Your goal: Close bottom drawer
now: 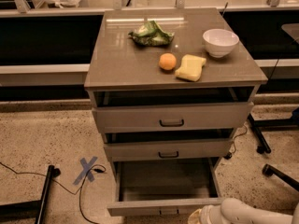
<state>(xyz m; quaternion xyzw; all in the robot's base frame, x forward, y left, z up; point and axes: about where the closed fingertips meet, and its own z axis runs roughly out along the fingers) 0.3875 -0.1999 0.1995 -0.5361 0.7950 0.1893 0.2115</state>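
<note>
The bottom drawer (163, 185) of the grey cabinet (173, 73) is pulled far out, and its box looks empty. Its narrow grey front (163, 207) runs along the lower edge of the camera view, with a small dark loop handle (167, 212) at its middle. My gripper (198, 217) comes in from the lower right on a white arm (252, 213). It sits just right of the handle, at the drawer front's lower right part. Its tip is partly cut off by the edge of the view.
The top drawer (172, 117) and middle drawer (167, 149) stand slightly open. On the cabinet top lie a green bag (150, 33), an orange (167, 61), a yellow sponge (190, 67) and a white bowl (220, 42). Blue tape X (86, 169) and cables lie on the floor left. Chair legs (264, 139) stand right.
</note>
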